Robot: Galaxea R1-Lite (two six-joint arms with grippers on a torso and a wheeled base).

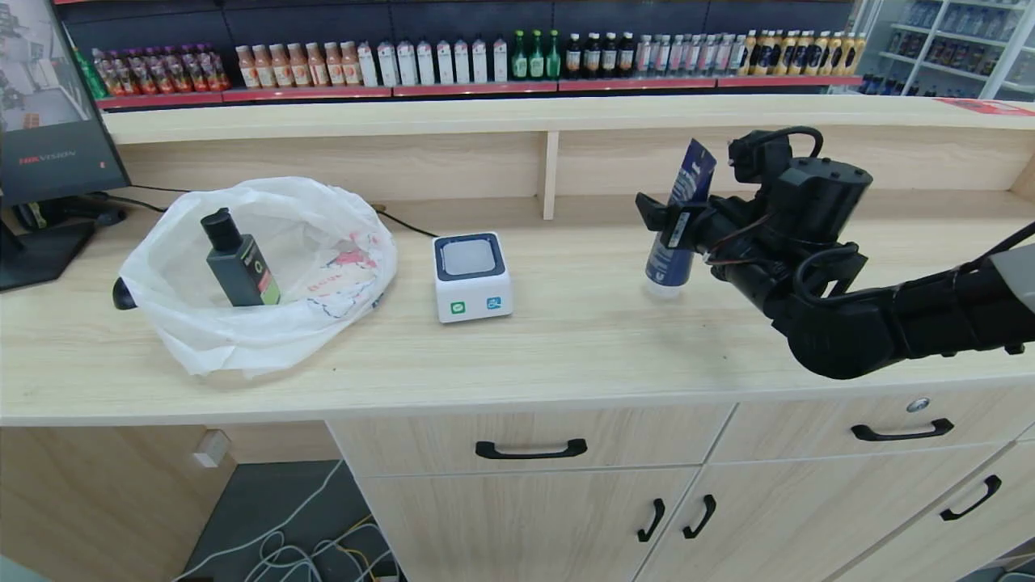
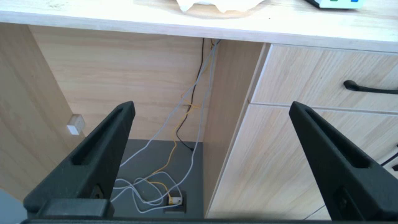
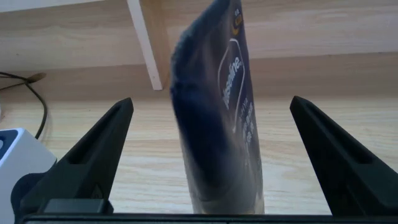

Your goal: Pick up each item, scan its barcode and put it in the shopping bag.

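Observation:
A dark blue tube (image 1: 694,174) stands cap-down on the wooden counter (image 1: 566,347) at the right, leaning slightly. My right gripper (image 1: 675,222) is open around its middle; in the right wrist view the tube (image 3: 217,112) sits between the spread fingers (image 3: 99,149) without touching them. The white scanner (image 1: 472,275) sits mid-counter. The white shopping bag (image 1: 323,242) lies open at the left with a dark green bottle (image 1: 241,267) upright inside. My left gripper (image 2: 211,107) is open and empty below the counter's edge, facing the cabinet front.
A monitor (image 1: 48,121) stands at the far left of the counter. A raised wooden ledge (image 1: 550,113) with a divider runs behind the work area. Drawers with black handles (image 1: 530,449) lie below, and cables (image 2: 168,180) trail on the floor.

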